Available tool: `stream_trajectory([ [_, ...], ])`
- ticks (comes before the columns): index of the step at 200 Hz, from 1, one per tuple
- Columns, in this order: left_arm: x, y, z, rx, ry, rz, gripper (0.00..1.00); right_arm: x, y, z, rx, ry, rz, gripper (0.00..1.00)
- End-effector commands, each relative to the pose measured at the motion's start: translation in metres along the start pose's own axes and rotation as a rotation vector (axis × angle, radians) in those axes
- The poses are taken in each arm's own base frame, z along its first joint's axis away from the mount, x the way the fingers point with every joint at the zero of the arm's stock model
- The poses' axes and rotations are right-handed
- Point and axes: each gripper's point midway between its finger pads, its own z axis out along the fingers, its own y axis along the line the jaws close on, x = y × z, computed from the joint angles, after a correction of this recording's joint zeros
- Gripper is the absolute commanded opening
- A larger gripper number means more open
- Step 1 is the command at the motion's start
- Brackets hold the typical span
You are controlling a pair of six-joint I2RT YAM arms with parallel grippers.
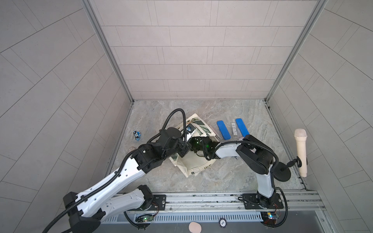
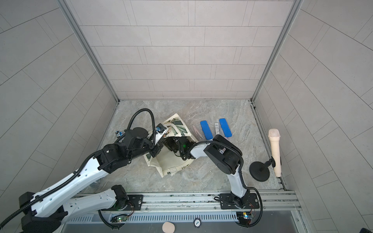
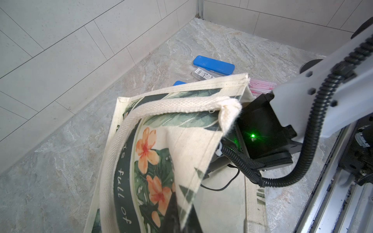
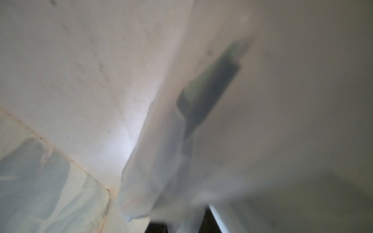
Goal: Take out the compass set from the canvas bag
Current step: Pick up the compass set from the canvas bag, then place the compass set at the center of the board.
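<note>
At the mouth of the cream-white, leaf-printed canvas bag (image 1: 193, 167), the left tool (image 1: 182, 151) is clamped on the rim, holding the upper panel lifted. Inside the bag, the right tool's fingers are apart; whether they grip anything cannot be told. A blurred translucent sleeve (image 4: 161, 161) with a dark green oblong (image 4: 207, 90), probably the compass set, lies between them.

Blurred dark shape (image 4: 207, 90) inside canvas bag (image 4: 80, 60)
</note>
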Motion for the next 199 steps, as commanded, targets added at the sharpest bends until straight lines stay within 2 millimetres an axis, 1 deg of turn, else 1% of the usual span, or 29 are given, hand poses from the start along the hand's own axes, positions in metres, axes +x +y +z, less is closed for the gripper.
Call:
stream_trajectory([
  [1, -0.021, 0.003, -0.012, -0.006, -0.077, -0.004, 0.00, -0.001, -0.002, -0.015, 0.028, -0.016, -0.044, 0.21],
  [18, -0.021, 0.005, -0.011, -0.020, -0.071, -0.004, 0.00, 0.002, 0.003, -0.027, 0.033, -0.003, -0.077, 0.21],
  [48, -0.013, 0.021, -0.006, -0.112, 0.013, -0.003, 0.00, 0.014, 0.016, -0.056, 0.074, 0.042, -0.190, 0.21],
  [56, -0.010, 0.024, -0.003, -0.134, 0.044, -0.001, 0.00, 0.018, 0.025, -0.067, 0.075, 0.049, -0.241, 0.21],
  [75, -0.006, 0.031, 0.003, -0.177, 0.092, 0.000, 0.00, 0.031, 0.033, -0.093, 0.124, 0.079, -0.351, 0.21],
  [99, -0.007, 0.036, 0.007, -0.209, 0.113, -0.005, 0.00, 0.044, 0.040, -0.129, 0.157, 0.091, -0.455, 0.21],
  [109, -0.007, 0.036, 0.008, -0.211, 0.114, -0.004, 0.00, 0.046, 0.043, -0.143, 0.158, 0.082, -0.476, 0.21],
  [126, -0.007, 0.036, 0.009, -0.207, 0.110, -0.007, 0.00, 0.040, 0.051, -0.175, 0.153, 0.035, -0.506, 0.21],
  [163, -0.006, 0.035, 0.008, -0.205, 0.101, -0.020, 0.00, 0.019, 0.071, -0.242, 0.162, -0.085, -0.564, 0.21],
  [179, -0.006, 0.036, 0.007, -0.210, 0.101, -0.022, 0.00, 0.010, 0.076, -0.268, 0.159, -0.143, -0.589, 0.21],
  [199, -0.006, 0.039, 0.002, -0.222, 0.099, -0.021, 0.00, -0.004, 0.077, -0.302, 0.143, -0.237, -0.584, 0.20],
])
